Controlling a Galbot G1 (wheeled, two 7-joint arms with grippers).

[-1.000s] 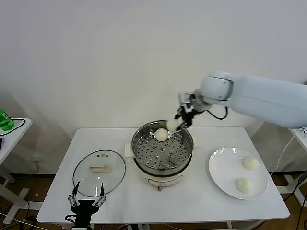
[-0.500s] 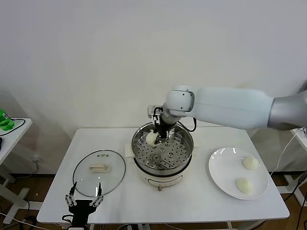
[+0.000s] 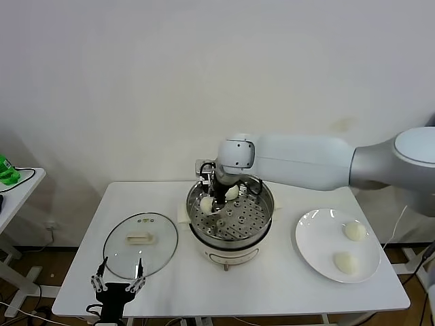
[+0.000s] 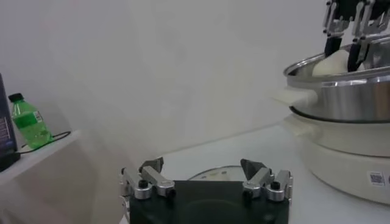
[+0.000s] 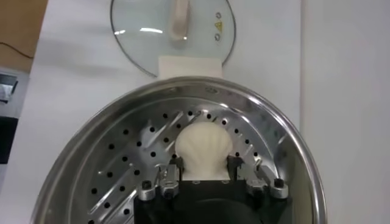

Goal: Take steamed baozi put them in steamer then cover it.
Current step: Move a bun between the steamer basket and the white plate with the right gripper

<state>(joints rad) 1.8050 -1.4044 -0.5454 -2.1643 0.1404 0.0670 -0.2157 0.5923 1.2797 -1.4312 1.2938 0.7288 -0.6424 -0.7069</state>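
Inside steamer (image 3: 262,204): two baozi (image 3: 206,204).

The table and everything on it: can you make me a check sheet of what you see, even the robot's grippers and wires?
Surface: white table, flat and dry-looking.
Steamer: steamer at table centre, uncovered, one baozi lying at its far side.
Held baozi: held baozi gripped just above the perforated tray.
Plate: white plate to the robot's right, two more baozi on it.
Cover: glass cover lying flat on the table, to the robot's left of the steamer.
Clutter: nothing seen on the table.
Grippers: right gripper shut on the held baozi inside the steamer; left gripper open, waiting at the near edge by the cover.
Cables: black cable on the side table.
Surroundings: green bottle on the side table, plain white wall.
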